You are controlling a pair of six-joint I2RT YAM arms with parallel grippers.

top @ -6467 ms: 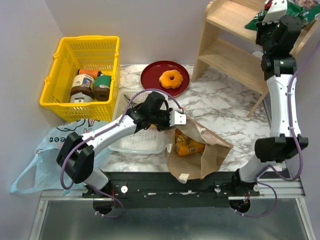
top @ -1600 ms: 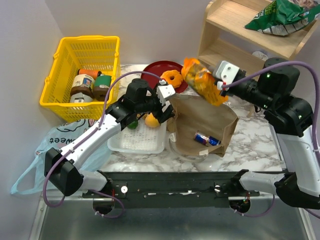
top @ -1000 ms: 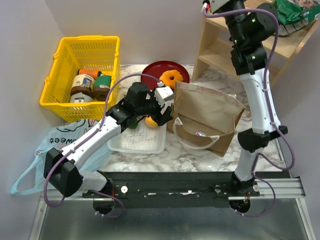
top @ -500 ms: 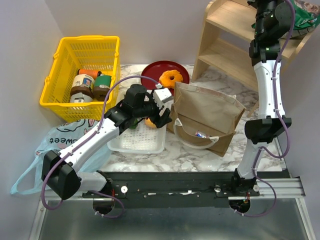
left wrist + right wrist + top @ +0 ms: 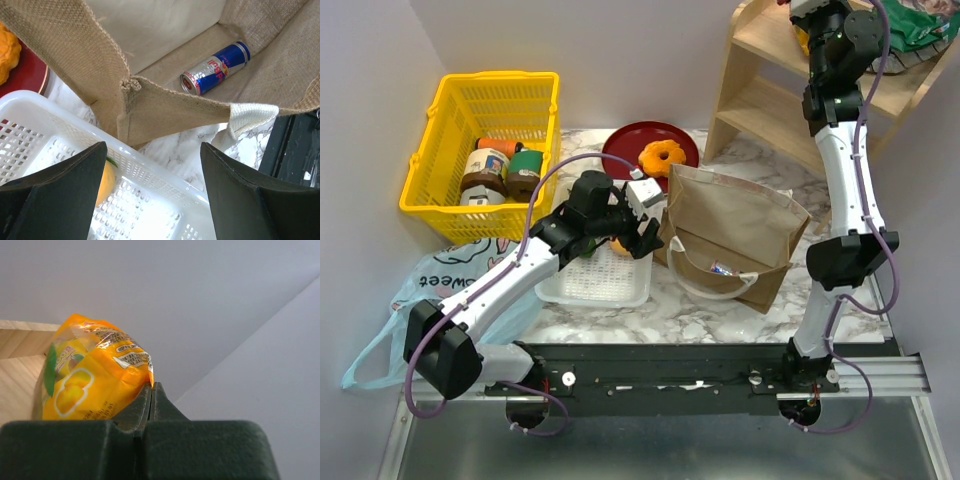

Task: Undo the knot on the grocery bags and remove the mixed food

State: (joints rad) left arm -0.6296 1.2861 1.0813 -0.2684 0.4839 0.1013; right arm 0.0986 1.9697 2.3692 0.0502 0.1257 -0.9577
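**Overhead view, left to right.** The light-blue plastic bag (image 5: 410,300) lies slack at 8 o'clock. At centre the left gripper (image 5: 640,232), fingers spread wide and empty, hangs over the white tray (image 5: 590,285) beside the brown burlap bag (image 5: 730,225), where a blue can (image 5: 215,67) lies. At 1 o'clock the right gripper (image 5: 151,387) is clamped on the yellow-orange snack packet (image 5: 95,375) by the wooden shelf (image 5: 770,50). The step in hand appears to be shelving the packet; next it must be released there, then the can lifted out.

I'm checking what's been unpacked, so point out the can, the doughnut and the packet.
can (image 5: 215,67), left wrist view, middle of its blue side.
doughnut (image 5: 651,159), top external view, left of its glazed ring.
packet (image 5: 95,375), right wrist view, its printed orange front.
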